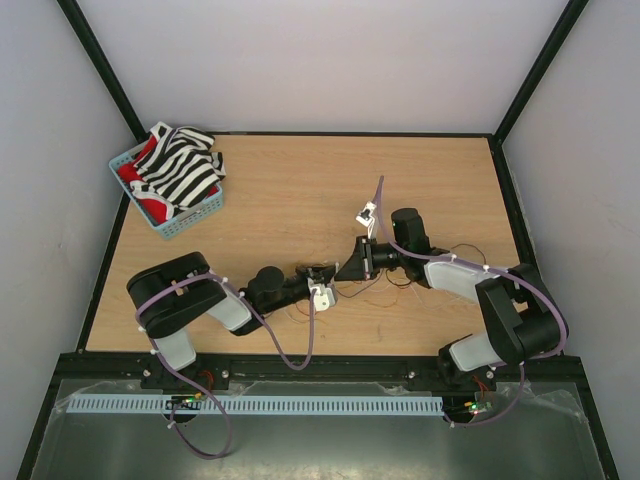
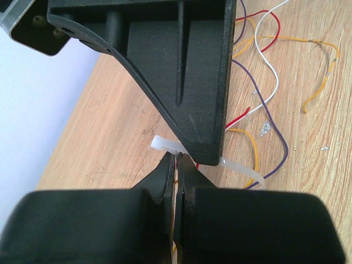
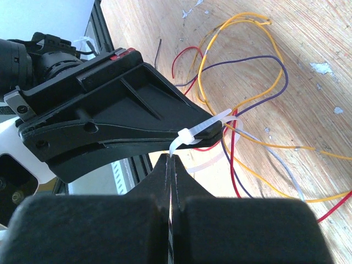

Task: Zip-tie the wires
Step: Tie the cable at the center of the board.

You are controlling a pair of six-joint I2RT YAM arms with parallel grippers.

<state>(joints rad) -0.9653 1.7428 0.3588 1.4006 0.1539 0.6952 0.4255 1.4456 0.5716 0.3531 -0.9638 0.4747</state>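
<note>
The wires (image 2: 275, 132), thin red, yellow, purple and white strands, lie looped on the wooden table (image 1: 300, 180) and also show in the right wrist view as wires (image 3: 242, 19). The zip tie (image 2: 242, 168) is a pale strip, and its square head (image 3: 190, 135) sits where both grippers meet. My left gripper (image 2: 177, 158) is shut on the zip tie right beside the head. My right gripper (image 3: 171, 157) is shut on the short tail end curving out of the head. In the top view the left gripper (image 1: 325, 278) and right gripper (image 1: 345, 272) are tip to tip at mid-table; the tie is too small to see there.
A blue basket (image 1: 165, 230) holding striped black-and-white and red cloth stands at the back left. A purple arm cable with a white connector (image 1: 366, 213) arcs above the right arm. Black frame rails border the table on all sides.
</note>
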